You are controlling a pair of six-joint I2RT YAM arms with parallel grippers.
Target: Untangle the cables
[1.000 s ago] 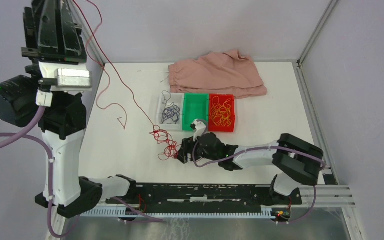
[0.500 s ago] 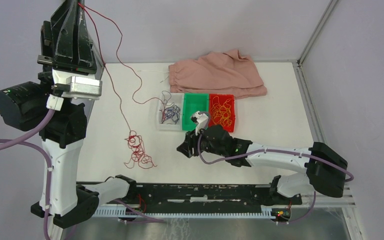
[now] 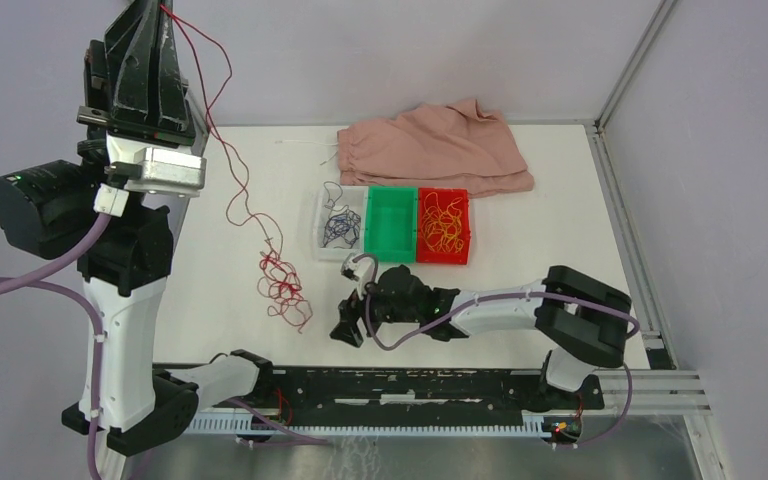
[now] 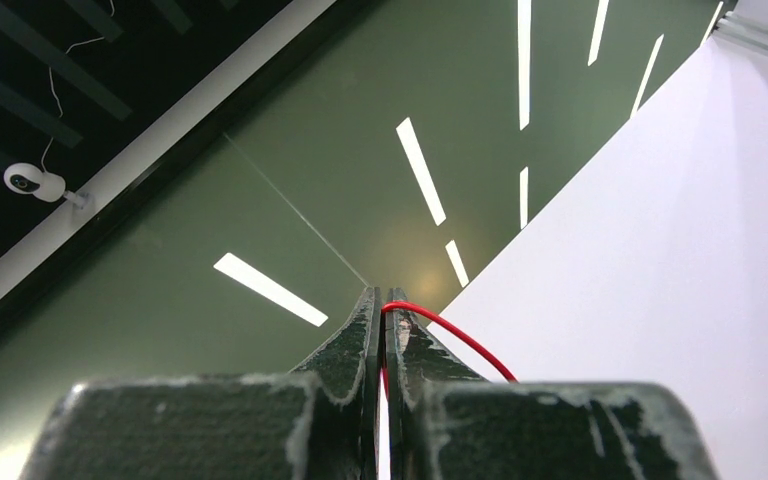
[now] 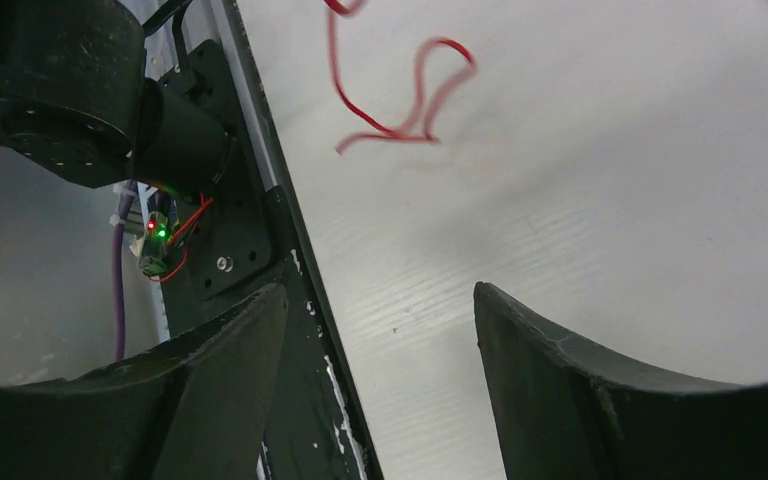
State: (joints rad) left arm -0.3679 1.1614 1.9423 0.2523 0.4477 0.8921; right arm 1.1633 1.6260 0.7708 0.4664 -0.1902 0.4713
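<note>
The left tool [image 3: 156,10] was raised so high that its tips were cut off at the top edge of the overhead view. Its own wrist view showed both fingers pressed together on the red cable [image 4: 447,333], which arched out to the right of the tips. How much of the cable sat inside the pinch could not be made out. From that tool the cable dropped in a loose wavy line and ended far below it in a tangled heap on the surface [image 3: 550,250]. The loops of the heap were too fine to trace one by one.

The right tool [image 3: 346,328] lay low over the surface, just right of the heap and apart from it. Its jaws stood wide, with only bare surface showing between them in its wrist view. There, a blurred bit of red cable lay ahead of the fingers and ran off the top edge.

Beyond the right tool three bins stood in a row, touching. The clear bin [image 3: 322,243] held the dark purple-blue cable [image 3: 340,228], with the green bin [image 3: 392,222] in the middle. The red bin [image 3: 466,228] held the yellow cable [image 3: 443,224]. A pink cloth [image 3: 435,148] lay crumpled farther back.

The surface was white, fenced by metal frame posts and lilac walls [image 3: 410,50]. Above the left tool ran a dark green ceiling [image 4: 260,170] with light strips and a small white camera [image 4: 26,181].
</note>
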